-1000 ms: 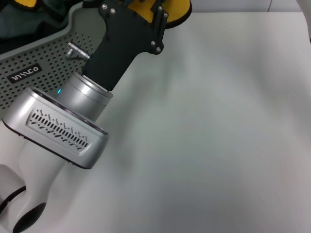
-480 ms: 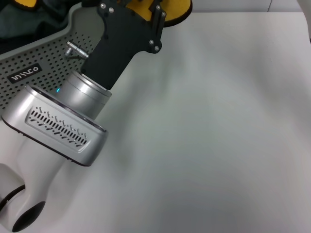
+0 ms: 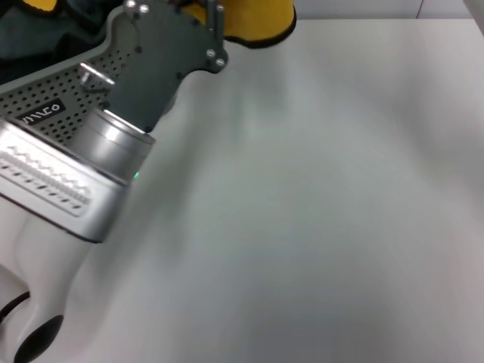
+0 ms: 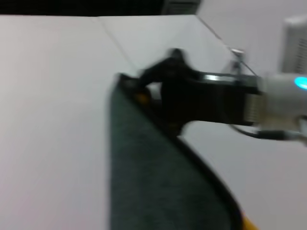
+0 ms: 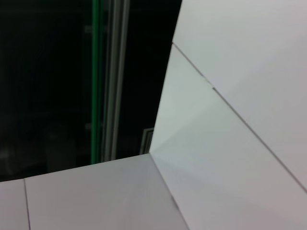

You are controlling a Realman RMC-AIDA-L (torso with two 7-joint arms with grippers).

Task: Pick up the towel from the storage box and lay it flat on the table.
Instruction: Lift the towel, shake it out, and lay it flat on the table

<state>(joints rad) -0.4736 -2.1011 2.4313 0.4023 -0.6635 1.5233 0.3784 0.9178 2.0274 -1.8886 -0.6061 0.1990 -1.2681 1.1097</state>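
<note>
The left arm reaches up along the near wall of the storage box [image 3: 53, 91], its pincer [image 3: 214, 9] at the top edge of the head view, closed on the towel [image 3: 261, 19], which hangs yellow above the white table [image 3: 325, 197] beside the box. In the left wrist view, black fingers [image 4: 163, 72] pinch the cloth's dark-bound edge. They are the right pincer's.
</note>
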